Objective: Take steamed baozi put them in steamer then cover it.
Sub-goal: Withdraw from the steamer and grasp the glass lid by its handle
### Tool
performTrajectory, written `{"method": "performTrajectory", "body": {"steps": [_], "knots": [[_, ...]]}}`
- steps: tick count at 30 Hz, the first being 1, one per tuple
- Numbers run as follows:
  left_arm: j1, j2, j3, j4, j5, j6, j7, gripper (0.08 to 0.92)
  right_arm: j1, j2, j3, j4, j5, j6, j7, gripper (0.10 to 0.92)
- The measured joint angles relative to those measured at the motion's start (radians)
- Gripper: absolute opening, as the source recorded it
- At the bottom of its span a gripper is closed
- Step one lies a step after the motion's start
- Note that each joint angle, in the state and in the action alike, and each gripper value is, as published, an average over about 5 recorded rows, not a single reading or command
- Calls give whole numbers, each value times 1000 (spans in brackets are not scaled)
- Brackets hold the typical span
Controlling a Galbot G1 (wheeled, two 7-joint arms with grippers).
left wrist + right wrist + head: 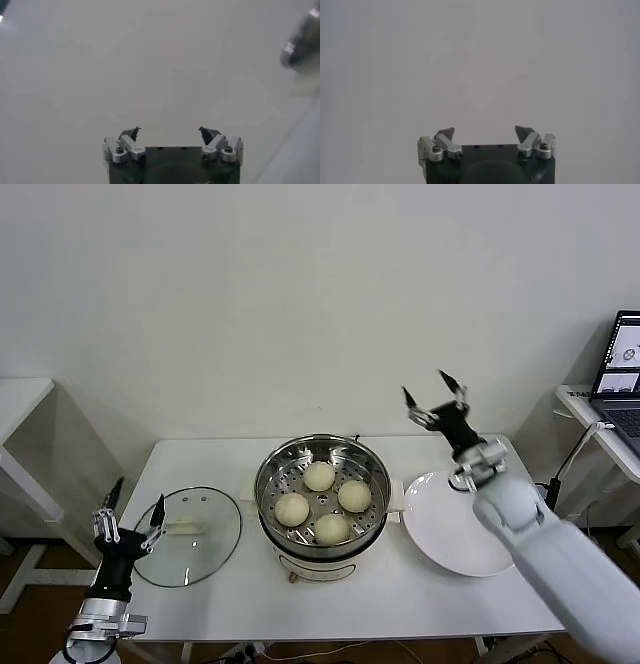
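Note:
Several cream-white steamed baozi [320, 476] sit on the perforated tray inside the shiny steel steamer [272, 466] at the table's middle. The glass cover [205, 549] with its white handle [186, 527] lies flat on the table to the steamer's left. My left gripper [131, 510] is open and empty, raised at the table's left front edge beside the cover. My right gripper [435, 396] is open and empty, held up in the air behind the white plate, right of the steamer. Both wrist views, left [170, 131] and right [485, 131], face mostly the blank wall.
A flat white plate [450, 534] lies right of the steamer, under my right arm. A laptop [622, 374] stands on a side table at far right. Another white table's edge [20, 399] is at far left.

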Motion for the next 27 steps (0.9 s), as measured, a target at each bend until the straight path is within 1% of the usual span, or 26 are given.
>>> {"method": "performTrajectory", "body": {"steps": [5, 12, 27], "knots": [[1, 20, -3, 107, 160, -23, 0, 823, -189, 64, 152, 12, -39, 38, 25, 823], [-13, 19, 10, 222, 306, -53, -19, 823, -345, 151, 267, 18, -92, 59, 47, 823], [-122, 6, 61, 372, 421, -67, -56, 823, -473, 256, 357, 10, -158, 72, 59, 823]]}}
